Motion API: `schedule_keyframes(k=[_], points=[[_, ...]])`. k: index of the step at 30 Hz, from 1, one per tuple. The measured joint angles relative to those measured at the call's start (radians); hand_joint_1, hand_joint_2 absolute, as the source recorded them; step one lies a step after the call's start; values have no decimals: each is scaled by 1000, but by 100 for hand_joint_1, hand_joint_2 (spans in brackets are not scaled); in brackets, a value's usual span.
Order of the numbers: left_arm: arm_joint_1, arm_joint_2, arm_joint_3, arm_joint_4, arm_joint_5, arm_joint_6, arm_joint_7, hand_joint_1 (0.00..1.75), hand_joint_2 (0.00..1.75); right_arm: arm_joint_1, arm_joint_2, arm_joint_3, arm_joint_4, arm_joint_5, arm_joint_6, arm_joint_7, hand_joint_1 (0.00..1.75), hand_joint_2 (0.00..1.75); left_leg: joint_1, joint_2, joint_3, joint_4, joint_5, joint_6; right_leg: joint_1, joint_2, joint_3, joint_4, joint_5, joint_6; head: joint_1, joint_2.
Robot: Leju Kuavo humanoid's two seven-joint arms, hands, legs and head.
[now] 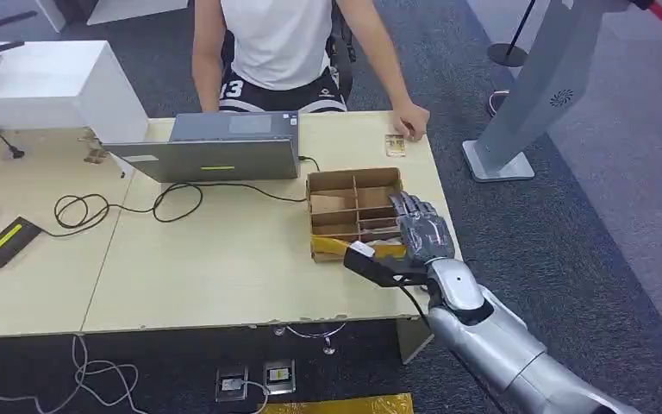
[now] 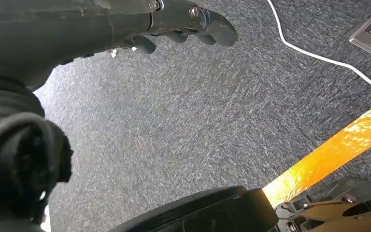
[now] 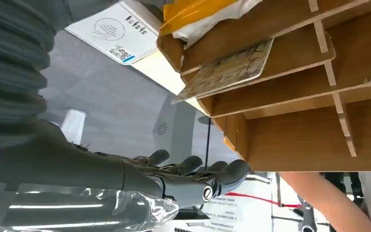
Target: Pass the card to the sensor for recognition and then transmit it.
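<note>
My right hand (image 1: 421, 231) hovers over the wooden divider box's (image 1: 332, 203) right edge, fingers (image 3: 193, 163) loosely spread, holding nothing; card (image 3: 227, 71) sits in a slot.

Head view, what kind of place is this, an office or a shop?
Likely an office or lab: a light wooden desk with a laptop, grey carpet, and a seated person facing the robot.

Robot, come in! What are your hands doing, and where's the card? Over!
Right hand open over the wooden box, holding nothing. Left hand hangs above carpet. Card leaning in a slot. Nothing in the way.
</note>
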Motion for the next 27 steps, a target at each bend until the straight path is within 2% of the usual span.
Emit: schedule_keyframes(k=[1, 27], points=[[0, 0, 0, 0, 0, 0, 0, 0, 0, 0, 1, 0, 0, 0, 1, 0, 175, 175, 0, 0, 0, 0, 0, 0, 0, 0, 0, 0, 0, 0, 0, 0], [-17, 4, 0, -8, -17, 35, 3, 0, 0, -25, 37, 3, 11, -35, 31, -12, 175, 175, 0, 0, 0, 0, 0, 0, 0, 0, 0, 0, 0, 0, 0, 0]])
